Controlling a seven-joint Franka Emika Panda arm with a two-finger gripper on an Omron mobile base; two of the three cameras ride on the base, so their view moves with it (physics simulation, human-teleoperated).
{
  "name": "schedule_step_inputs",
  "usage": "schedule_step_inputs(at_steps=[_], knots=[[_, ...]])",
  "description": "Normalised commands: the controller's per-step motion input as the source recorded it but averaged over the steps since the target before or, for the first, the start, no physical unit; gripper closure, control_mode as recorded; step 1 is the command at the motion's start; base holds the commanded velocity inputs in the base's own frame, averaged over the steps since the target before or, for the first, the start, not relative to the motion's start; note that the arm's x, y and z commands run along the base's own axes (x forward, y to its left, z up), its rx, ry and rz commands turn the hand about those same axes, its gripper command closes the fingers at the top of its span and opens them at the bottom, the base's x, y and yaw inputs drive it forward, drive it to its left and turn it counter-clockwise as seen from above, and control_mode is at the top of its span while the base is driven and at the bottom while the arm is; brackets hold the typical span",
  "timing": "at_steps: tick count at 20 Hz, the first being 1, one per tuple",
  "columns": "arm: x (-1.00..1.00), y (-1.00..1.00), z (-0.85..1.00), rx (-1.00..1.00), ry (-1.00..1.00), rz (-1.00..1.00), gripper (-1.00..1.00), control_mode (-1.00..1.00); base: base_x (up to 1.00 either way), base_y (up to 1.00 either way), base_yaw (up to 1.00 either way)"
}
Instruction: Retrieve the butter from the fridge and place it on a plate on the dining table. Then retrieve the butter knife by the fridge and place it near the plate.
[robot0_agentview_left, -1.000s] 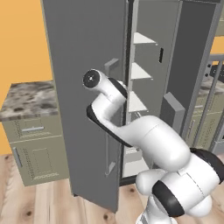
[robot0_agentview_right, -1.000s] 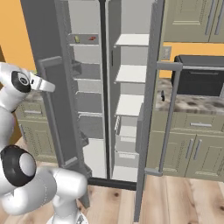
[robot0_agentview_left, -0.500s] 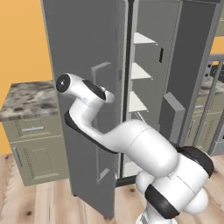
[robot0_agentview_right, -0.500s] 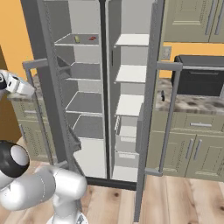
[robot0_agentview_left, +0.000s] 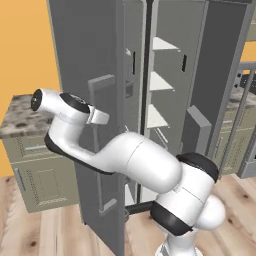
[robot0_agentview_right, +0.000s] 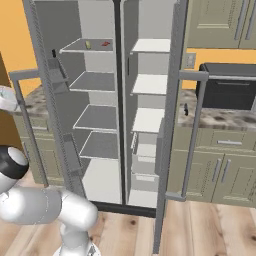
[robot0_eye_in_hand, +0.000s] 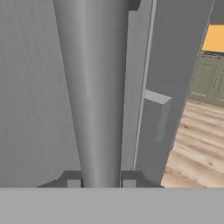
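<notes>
You see the pincer cut off at the bottom of the hand view, so just the tops of its two fingertips show, either side of the fridge door's bar handle. On the top left shelf in the right base view, a small yellow item and a red one are too small for you to identify. The fridge's top runs past the upper edge of both base views.
</notes>
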Motion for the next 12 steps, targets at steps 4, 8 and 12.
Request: schedule_step_inputs(at_steps=[4, 8, 12], knots=[[0.00, 0.24, 0.00, 0.00, 0.00, -0.07, -1.00, -1.00, 0.00, 0.00, 0.00], [0.00, 0.00, 0.00, 0.00, 0.00, 0.00, -1.00, -1.00, 0.00, 0.00, 0.00], [0.00, 0.28, 0.00, -0.01, 0.00, 0.00, -1.00, -1.00, 0.00, 0.00, 0.00]])
